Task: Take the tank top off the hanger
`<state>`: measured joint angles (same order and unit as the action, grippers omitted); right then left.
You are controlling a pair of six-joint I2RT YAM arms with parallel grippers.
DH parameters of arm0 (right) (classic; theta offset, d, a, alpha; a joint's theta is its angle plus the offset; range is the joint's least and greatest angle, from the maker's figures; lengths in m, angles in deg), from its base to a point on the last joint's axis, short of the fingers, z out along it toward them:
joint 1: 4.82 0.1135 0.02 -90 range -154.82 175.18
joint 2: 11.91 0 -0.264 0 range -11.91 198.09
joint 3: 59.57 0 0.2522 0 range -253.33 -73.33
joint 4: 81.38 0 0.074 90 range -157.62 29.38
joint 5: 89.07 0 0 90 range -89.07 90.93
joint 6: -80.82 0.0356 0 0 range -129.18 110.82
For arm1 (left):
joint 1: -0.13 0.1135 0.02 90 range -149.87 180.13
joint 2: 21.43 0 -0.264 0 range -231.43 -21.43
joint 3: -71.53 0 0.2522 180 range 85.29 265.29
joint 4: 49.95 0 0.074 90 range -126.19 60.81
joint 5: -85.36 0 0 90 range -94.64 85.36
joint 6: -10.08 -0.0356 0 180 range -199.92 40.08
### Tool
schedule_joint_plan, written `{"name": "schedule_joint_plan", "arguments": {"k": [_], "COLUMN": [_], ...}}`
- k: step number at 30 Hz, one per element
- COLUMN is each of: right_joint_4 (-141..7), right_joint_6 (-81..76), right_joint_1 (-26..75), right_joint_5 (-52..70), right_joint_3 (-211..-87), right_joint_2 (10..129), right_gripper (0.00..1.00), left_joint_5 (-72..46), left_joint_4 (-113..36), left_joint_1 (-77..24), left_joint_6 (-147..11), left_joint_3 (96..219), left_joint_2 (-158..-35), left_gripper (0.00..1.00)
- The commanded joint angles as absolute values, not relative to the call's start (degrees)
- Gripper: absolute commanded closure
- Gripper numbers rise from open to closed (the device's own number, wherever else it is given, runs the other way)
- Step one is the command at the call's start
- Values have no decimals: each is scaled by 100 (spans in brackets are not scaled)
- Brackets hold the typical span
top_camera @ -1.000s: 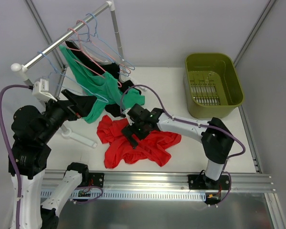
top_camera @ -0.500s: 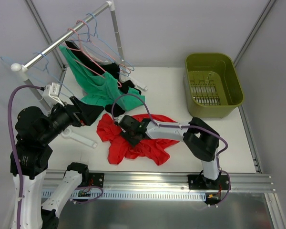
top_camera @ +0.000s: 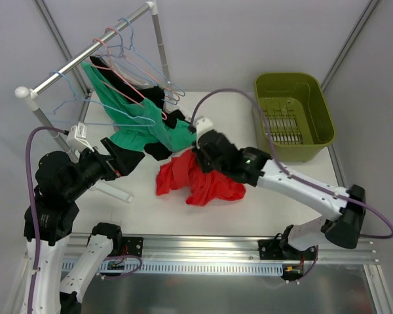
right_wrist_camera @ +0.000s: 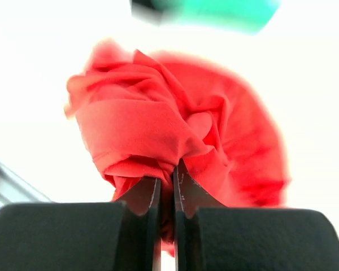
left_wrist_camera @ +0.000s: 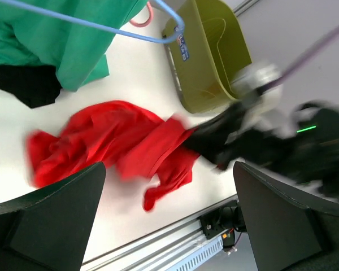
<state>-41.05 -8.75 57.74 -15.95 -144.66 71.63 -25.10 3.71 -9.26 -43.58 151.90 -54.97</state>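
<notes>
Right gripper [right_wrist_camera: 166, 182] jaws nearly closed, pinching a bunched fold of the crumpled red fabric garment [top_camera: 200, 183]. The garment is being lifted from the white table [top_camera: 236, 219], off any hanger. Left gripper [top_camera: 126, 156] is spread wide and holds nothing, just beside the hanging green fabric garment [top_camera: 141, 131].

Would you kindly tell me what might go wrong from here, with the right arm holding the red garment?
1. The right gripper pinches only a thin fold of the red garment; the bunched rest hangs loose and may slip out.
2. That arm is close beside the green garment and blue hanger, so the red cloth may snag the wire.
3. The left gripper is open and holds nothing, so the hanger could swing freely if tugged.
</notes>
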Motion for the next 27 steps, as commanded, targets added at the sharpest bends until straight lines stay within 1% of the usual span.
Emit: {"name": "schedule_joint_plan", "arguments": {"k": [1,5,6,7,9,10,12,14,15,16,18,22,27], "right_joint_4": [-3573,-2923,-2808,-2729,-2658,-2632,-2614,-2666,-2675,-2675,-2719,-2746,-2728], "right_joint_6": [-1207,-2127,-2313,-2498,-3105,-3219,-3430,-3362,-3083,-2958,-2843,-2291,-2079], "right_joint_1": [5434,4985,4871,4653,4406,4056,3668,2974,2458,2201,1657,821,187], "right_joint_5": [-2639,-2877,-2938,-2896,-3026,-2931,-2808,-2396,-2246,-1827,-1586,-1129,-1356], "right_joint_3": [-15847,-17533,-17946,-18751,-19441,-20080,-20550,-20832,-20842,-20859,-20851,-20763,-20421], "right_joint_2": [6447,6481,6673,6797,7165,7280,7500,7641,7659,7703,7808,8107,8529], "right_gripper": [100,100,100,100,100,100,100,100,100,100,100,100,100], "left_joint_5": [-2406,-2353,-2353,-2353,-2371,-2380,-2406,-2380,-2353,-2310,-2187,-2107,-2160], "left_joint_4": [266,274,274,274,274,274,274,283,275,274,275,292,310], "left_joint_1": [-945,-945,-945,-945,-945,-945,-945,-945,-945,-945,-945,-945,-945], "left_joint_6": [-4169,-4204,-4204,-4169,-4125,-4108,-4099,-4072,-4037,-4020,-4011,-4002,-3958], "left_joint_3": [15077,15042,15042,15024,14998,14989,14989,15015,15015,15024,15033,15077,15077], "left_joint_2": [-5334,-5237,-5219,-5210,-5167,-5158,-5123,-5061,-4983,-4938,-4816,-4701,-4701], "left_gripper": [1,1,1,1,1,1,1,1,1,1,1,1,1]}}
